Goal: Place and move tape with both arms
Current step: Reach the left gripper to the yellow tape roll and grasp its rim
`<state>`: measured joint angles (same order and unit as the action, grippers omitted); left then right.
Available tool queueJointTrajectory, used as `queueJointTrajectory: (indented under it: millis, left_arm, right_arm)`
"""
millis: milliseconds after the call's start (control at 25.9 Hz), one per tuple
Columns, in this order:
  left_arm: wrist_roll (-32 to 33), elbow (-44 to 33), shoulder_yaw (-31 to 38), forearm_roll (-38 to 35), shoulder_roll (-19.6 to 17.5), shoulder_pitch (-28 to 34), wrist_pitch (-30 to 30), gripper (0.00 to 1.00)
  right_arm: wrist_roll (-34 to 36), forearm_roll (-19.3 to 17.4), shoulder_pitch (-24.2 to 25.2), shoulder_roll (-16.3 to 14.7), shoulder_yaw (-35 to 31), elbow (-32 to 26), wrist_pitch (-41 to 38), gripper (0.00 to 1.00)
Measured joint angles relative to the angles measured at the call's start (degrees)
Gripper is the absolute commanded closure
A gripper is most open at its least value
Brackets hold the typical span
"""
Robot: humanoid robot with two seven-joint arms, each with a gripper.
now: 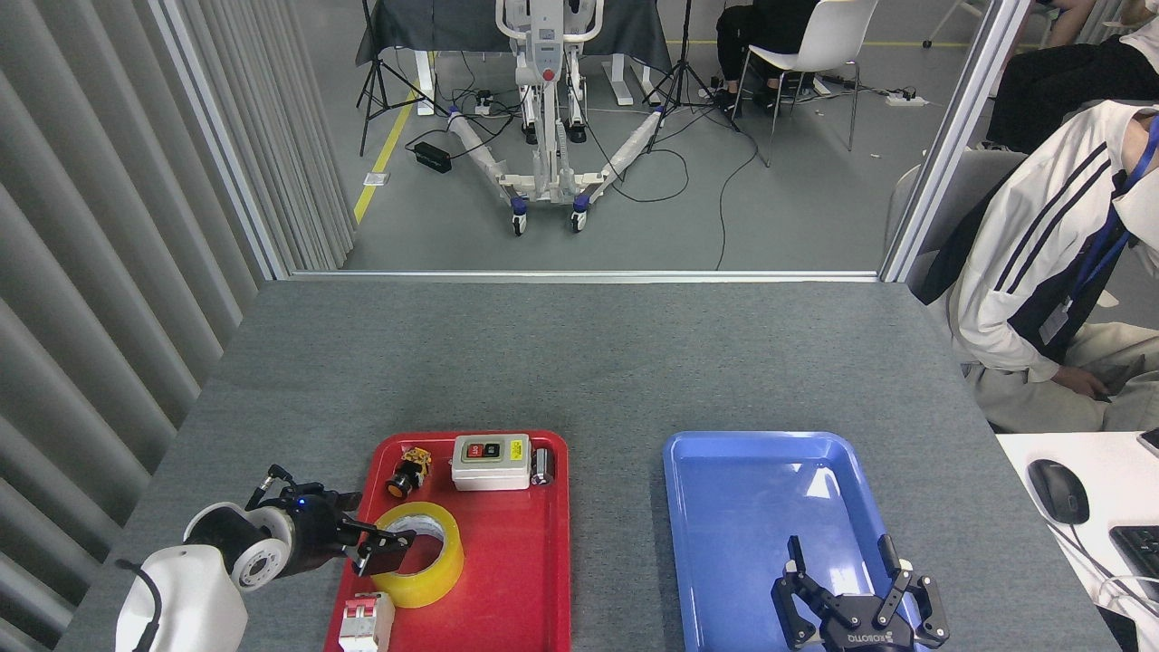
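Between the spread fingers of the left gripper point(387, 551), the tape roll point(418, 553) wall is straddled; a shallow bite risks slippage. The right gripper point(856, 607) is held open.

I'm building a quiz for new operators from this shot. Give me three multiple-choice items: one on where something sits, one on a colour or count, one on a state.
1. Where does the tape lie?
A. in the blue tray
B. in the red tray
C. on the bare table

2. How many trays are on the table?
A. one
B. two
C. three

3. How is the right end effector?
A. open, holding nothing
C. shut on the tape
B. shut on a switch box

Key:
1 B: the yellow roll lies flat in the red tray, with the left end effector at its near-left rim.
2 B: only the red tray and the blue tray show.
3 A: its fingers stand spread over the blue tray with nothing between them.
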<state>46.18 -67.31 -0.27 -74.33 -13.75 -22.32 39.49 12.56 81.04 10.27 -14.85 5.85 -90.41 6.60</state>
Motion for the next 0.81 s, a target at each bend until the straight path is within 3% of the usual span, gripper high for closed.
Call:
queueJointTrajectory:
  millis: [193,271,425,580,734,812]
  left_arm:
    - [0.2,3.2,-0.1,-0.1,0.0,-1.5,0.2,0.31]
    - [0.2,4.2,-0.1,-0.3,0.0,-1.9,0.2,0.32]
    - [0.2,5.0,-0.1,-0.7,0.1,-2.3,0.1,0.43]
    - [0.2,6.2,-0.1,-0.9,0.2,-2.6,0.1,0.62]
    - [0.4,6.9,-0.5,-0.9,0.3,-2.7,0.6,0.75]
    - [0.3,7.1,-0.6,-1.0,0.4,-2.7,0.7,0.91]
  right_arm:
    - [-0.1,0.0,0.4,-0.2,1.1,-0.3,0.1,0.00]
    - [-0.2,0.0,0.5,-0.3,1.2,-0.3,0.2,0.00]
    - [-0.1,0.0,0.6,-0.3,1.2,-0.4,0.3,0.00]
    - [0.1,0.0,0.7,-0.5,1.2,-0.4,0.3,0.00]
    - [0.6,0.0,0.7,-0.5,1.2,-0.4,0.4,0.00]
    - [1.1,0.0,0.7,-0.5,1.3,-0.4,0.5,0.00]
